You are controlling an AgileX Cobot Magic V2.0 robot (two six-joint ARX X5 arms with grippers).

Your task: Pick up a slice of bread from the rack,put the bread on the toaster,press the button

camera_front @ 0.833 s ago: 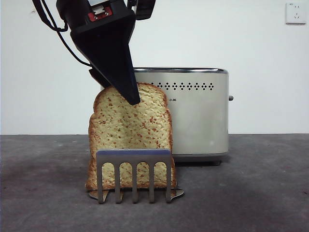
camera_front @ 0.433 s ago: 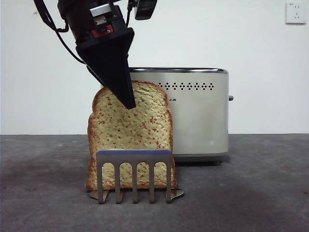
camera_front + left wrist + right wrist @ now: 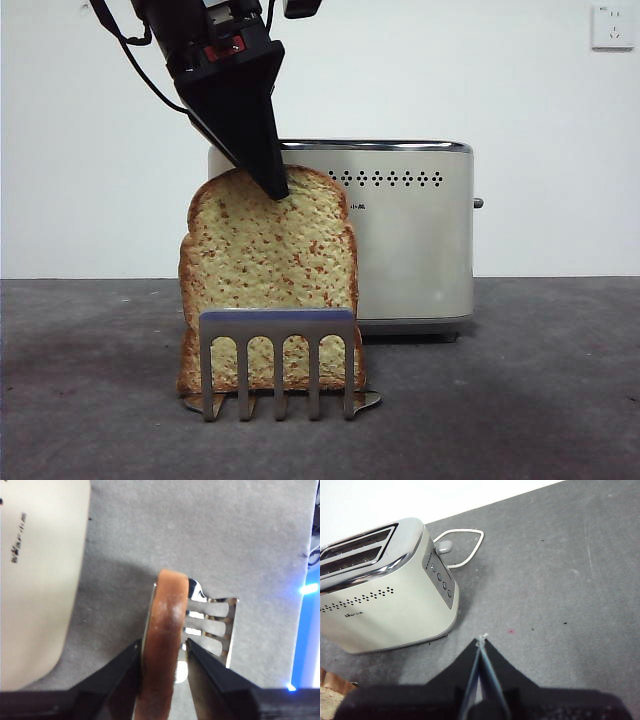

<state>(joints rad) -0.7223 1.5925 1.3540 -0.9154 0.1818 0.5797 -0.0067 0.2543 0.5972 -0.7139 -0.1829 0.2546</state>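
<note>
White wall and a socket plate [image 3: 611,27] back a dark grey table [image 3: 520,400]. Near the table's front edge stands the rack [image 3: 277,362], its five-pronged plate upright on a shiny base. The slice of bread [image 3: 268,270] stands on edge in the rack, behind that front plate, its domed crust uppermost. The left gripper [image 3: 162,652] reaches down from above, its jaws clamped on the slice's top crust, one jaw against each face. Just behind the rack, towards the table's back edge, sits the toaster [image 3: 410,235], partly hidden by the bread, with the button [image 3: 444,546] jutting from its narrow side wall. The right gripper [image 3: 481,645] hangs above bare table beside the toaster, jaws together, holding nothing.
</note>
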